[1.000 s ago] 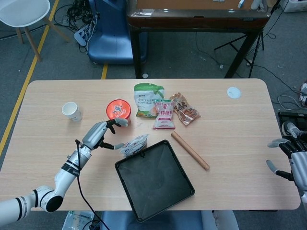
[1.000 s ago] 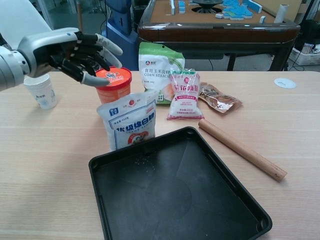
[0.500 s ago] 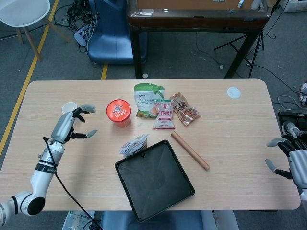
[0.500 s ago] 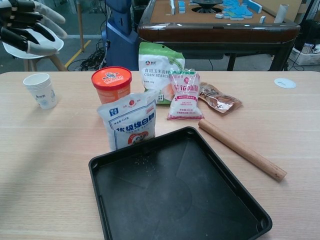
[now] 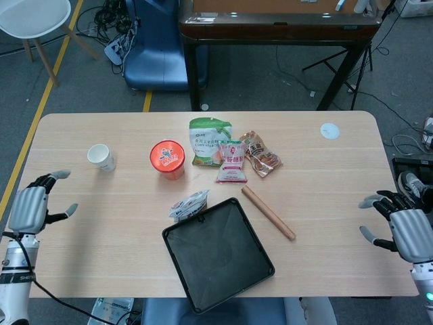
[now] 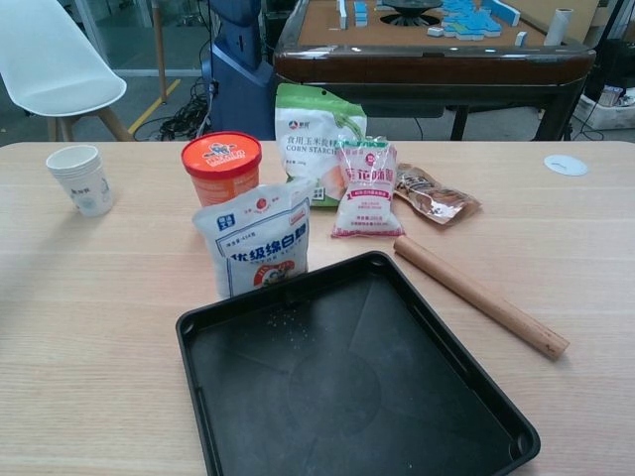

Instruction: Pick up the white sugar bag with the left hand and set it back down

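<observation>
The white sugar bag (image 5: 188, 205) (image 6: 255, 241) stands upright on the table, right against the far left edge of the black tray (image 5: 218, 252) (image 6: 347, 377). Nothing touches it. My left hand (image 5: 28, 208) hovers at the table's left edge, far from the bag, fingers spread and empty. My right hand (image 5: 403, 230) is at the table's right edge, fingers apart, holding nothing. Neither hand shows in the chest view.
An orange-lidded tub (image 5: 167, 158) (image 6: 221, 167) stands behind the bag. A green corn starch bag (image 5: 209, 141), a pink packet (image 5: 232, 161) and a brown snack packet (image 5: 260, 154) lie further back. A wooden rolling pin (image 5: 268, 212) lies right of the tray. A paper cup (image 5: 101, 157) stands far left.
My left hand has drawn back from beside the sugar bag to the table's left edge and left the chest view. The bag stayed where it was. My right hand shifted slightly inward.
</observation>
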Available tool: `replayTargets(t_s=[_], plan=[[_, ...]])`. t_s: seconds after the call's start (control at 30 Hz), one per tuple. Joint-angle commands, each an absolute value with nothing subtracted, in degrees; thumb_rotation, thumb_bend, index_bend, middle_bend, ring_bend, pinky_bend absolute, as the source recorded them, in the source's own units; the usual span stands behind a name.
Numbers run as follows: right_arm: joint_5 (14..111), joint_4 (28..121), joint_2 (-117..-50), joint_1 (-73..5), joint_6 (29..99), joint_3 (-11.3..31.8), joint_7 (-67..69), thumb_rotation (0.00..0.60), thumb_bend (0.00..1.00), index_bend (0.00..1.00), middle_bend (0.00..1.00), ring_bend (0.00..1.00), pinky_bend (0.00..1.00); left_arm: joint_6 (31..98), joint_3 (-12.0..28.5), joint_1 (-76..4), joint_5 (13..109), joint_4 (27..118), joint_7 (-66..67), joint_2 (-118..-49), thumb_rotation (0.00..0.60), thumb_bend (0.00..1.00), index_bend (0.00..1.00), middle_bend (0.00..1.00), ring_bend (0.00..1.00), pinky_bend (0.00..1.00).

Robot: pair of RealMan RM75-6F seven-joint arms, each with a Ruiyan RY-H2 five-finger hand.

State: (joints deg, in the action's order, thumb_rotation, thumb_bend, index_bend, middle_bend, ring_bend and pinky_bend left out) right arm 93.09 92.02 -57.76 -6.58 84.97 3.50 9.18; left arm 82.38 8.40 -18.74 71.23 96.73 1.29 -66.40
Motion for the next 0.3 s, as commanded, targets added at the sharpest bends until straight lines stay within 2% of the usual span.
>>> replayTargets(t_s=[0.03, 0.3], plan=[[94.9, 92.1, -58.2, -7.1, 85.1, 2.7, 9.7, 0.600, 0.26, 0.39, 0.36, 0.22, 0.23, 88.5, 5.1, -13.4, 74.2, 98.2, 3.3, -65.9, 0.600, 0.18, 0.25, 0.29, 0.26, 0.32], [95.0, 92.4, -58.4, -8.0, 84.4, 2.6, 9.1, 0.600, 0.26, 0.39, 0.36, 0.22, 0.23, 94.7, 1.9, -7.3, 78.0, 99.3, 5.7, -65.5, 0.600, 0.18, 0.25, 0.29, 0.26, 0.31]])
